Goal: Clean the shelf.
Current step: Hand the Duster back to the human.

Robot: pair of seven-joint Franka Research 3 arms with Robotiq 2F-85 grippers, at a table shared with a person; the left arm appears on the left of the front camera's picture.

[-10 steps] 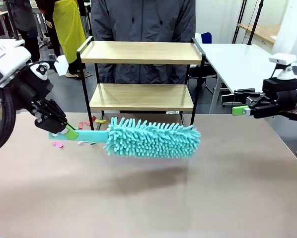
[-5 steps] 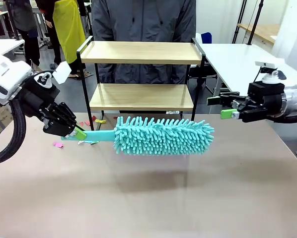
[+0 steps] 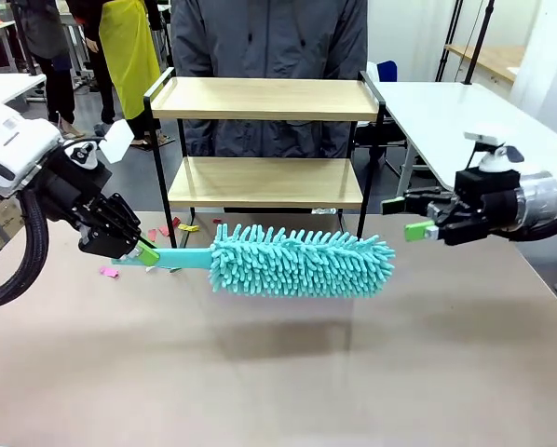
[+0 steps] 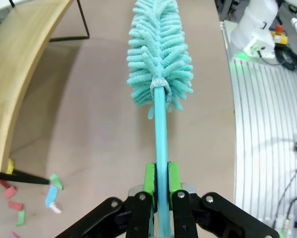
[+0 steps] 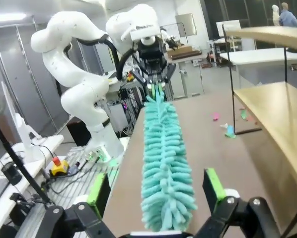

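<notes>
Teal chenille duster (image 3: 302, 262) hangs level above the tabletop (image 3: 278, 372), its flat handle (image 4: 161, 144) clamped between the green pads of my left pincer (image 3: 137, 250), which is shut tight on it. My right pincer (image 3: 420, 226) hovers just past the duster's fluffy tip, pads spread wide, holding nothing. Beyond both pincers stands the shelf (image 3: 264, 140), two light wooden boards in a thin black frame, at the tabletop's far edge with a person right behind it. Small coloured scraps (image 3: 171, 230) lie by the shelf's leg, near my left pincer.
</notes>
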